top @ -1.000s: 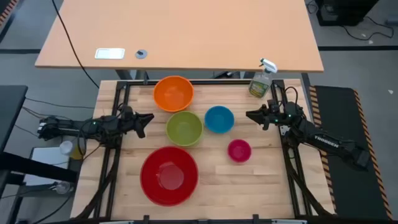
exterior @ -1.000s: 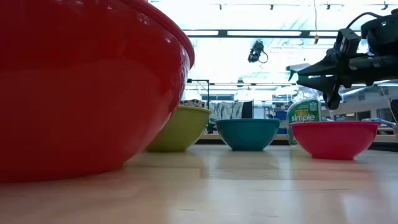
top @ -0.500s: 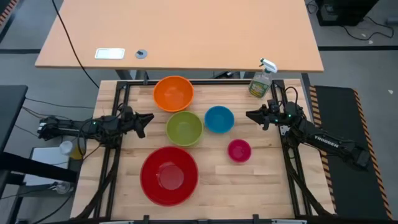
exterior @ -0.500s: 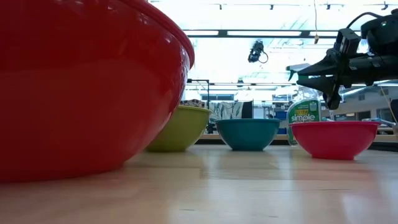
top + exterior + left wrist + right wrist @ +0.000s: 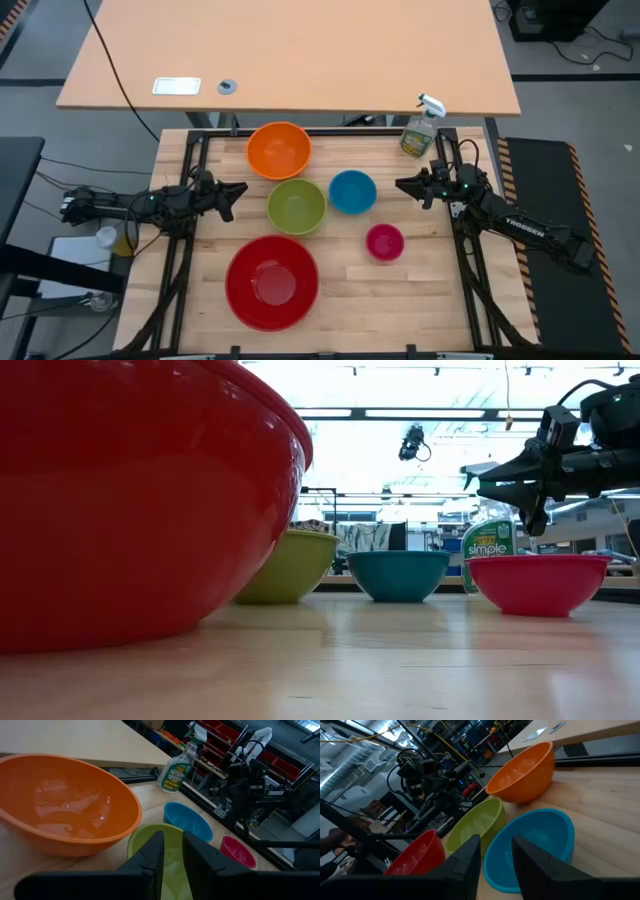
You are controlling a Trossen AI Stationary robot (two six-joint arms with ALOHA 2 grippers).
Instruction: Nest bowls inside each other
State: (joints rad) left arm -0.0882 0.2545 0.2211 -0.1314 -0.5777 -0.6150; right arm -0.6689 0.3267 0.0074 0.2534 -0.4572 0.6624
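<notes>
Low view: red bowl [image 5: 140, 500] cut off, orange bowl [image 5: 279, 150] hidden | left hand [image 5: 238, 189] part open, empty | right hand [image 5: 402, 184] seen parted, empty

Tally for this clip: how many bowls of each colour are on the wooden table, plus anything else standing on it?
Red bowl: 1
Orange bowl: 1
Lime green bowl: 1
Blue bowl: 1
Magenta-pink bowl: 1
Spray bottle: 1
Total: 6

Bright overhead light; ceiling glare; near red bowl [image 5: 130, 500] blurred.
</notes>
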